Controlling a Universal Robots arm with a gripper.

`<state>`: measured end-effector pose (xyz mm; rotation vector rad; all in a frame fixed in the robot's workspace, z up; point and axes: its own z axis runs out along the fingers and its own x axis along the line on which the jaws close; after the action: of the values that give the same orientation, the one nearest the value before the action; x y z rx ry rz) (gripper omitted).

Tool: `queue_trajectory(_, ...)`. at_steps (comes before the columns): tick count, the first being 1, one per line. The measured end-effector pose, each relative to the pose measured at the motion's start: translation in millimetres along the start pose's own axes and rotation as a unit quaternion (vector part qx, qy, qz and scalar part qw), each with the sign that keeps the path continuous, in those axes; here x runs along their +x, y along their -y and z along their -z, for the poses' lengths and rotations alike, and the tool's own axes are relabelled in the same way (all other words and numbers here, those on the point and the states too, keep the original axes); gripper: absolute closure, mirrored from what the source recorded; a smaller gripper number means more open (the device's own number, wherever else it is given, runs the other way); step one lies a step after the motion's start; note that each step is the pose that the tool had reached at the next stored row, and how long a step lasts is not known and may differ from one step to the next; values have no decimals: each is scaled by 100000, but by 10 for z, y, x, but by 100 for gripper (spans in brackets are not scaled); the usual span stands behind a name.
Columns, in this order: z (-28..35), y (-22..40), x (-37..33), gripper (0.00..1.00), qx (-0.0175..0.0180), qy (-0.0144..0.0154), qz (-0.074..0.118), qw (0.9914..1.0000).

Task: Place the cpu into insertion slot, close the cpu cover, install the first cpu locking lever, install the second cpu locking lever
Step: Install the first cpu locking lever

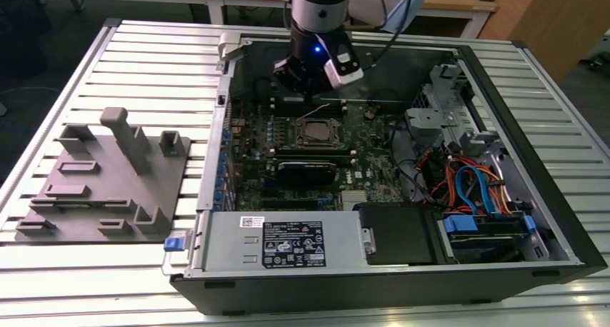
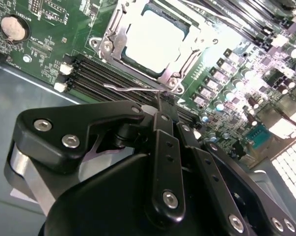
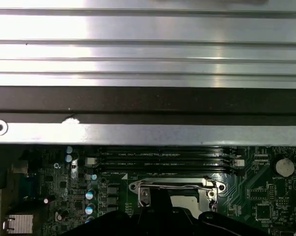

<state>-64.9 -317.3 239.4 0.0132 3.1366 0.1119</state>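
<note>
Plainly, the cpu already lies flat in the slot, its pale metal top showing through the window of the cover, which we judge to be folded down over it. So, as we read it, the work now stands at the locking levers.

We see one lever, a thin bright wire, lying along the slot edge that faces the memory slots. Its long axis runs parallel to them. In the second wrist view it looks lifted a little off the board rather than tucked under a catch, though we cannot be sure of that. We cannot make out a second lever well enough to say how it stands.

The gripper is right at this wire. Its black fingers are pressed together, and one end of the lever runs in between their tips, so we judge that they pinch it there. From the fingertips the rest of the wire leads off sideways along the slot's edge, and the slot itself lies just beyond the tips, with the cpu past that.

In the exterior view the gripper hangs inside the open case, just beside the slot, between it and the case's far wall.
</note>
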Motion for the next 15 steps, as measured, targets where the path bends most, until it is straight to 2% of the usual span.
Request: queue_trajectory(15, -69, -29, -102, 89, -2, -50, 79, 100000)
